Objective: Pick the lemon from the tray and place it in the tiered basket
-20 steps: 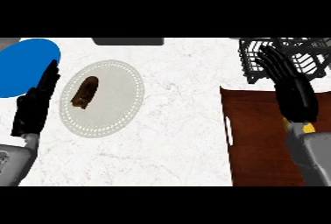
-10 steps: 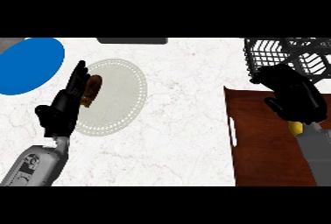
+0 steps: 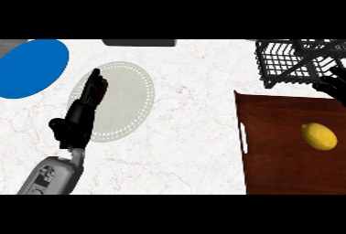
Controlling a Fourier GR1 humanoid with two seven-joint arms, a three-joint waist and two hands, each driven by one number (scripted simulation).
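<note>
The white marbled bench (image 3: pixel 189 137) fills most of the head view. A dark brown wooden tray (image 3: pixel 283 169) lies on its right part and runs off the right edge, with a pale slot-shaped handle (image 3: pixel 243 137) in its left rim. Left of the middle lies a pale round mat (image 3: pixel 128 100) with a dotted border. A blue plate (image 3: pixel 30 68) sits further left and higher up, close to the mat, and is cut by the left edge. The black wire tiered basket (image 3: pixel 290 64) stands at the upper right, just beyond the tray's far edge. The grey left forearm (image 3: pixel 51 176) comes in from the lower left. Its black left hand (image 3: pixel 78 121) lies over the mat's left side with its fingers straight and close together, pointing away from the robot and holding nothing; whether it touches the mat I cannot tell. The right hand (image 3: pixel 336 87) shows only as a dark shape at the right edge, beside the basket's lower right corner and over the tray's far edge. Too little of it shows to tell whether it is spread or closed. The yellow lemon (image 3: pixel 319 136) lies on the tray, in its right half and towards the far end, apart from the right hand and outside the basket. A flat dark grey thing (image 3: pixel 138 42) is cut off by the top edge, above the mat.
</note>
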